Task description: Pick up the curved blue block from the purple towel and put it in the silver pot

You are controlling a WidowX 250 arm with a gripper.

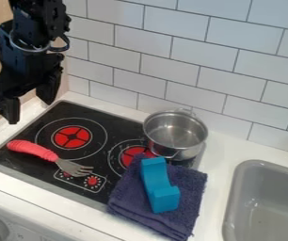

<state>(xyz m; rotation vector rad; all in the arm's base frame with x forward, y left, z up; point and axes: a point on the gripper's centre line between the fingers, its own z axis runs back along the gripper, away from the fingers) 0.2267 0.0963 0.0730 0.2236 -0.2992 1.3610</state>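
Camera view: pincer point(30, 110), metal-tined fork point(50, 157)

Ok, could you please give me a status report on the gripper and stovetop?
Gripper open and empty, upper left of view. Red-handled fork on stovetop. Pot, folded towel and blue block right of it.

I had bright, fairly even light across the white counter point(224, 149) and wall tiles point(175, 47). Small highlights glinted off the metal pot point(172, 132), soft shade lined the sink point(263, 204), and the gripper point(30, 110) seemed too dark for me to read its surface detail.
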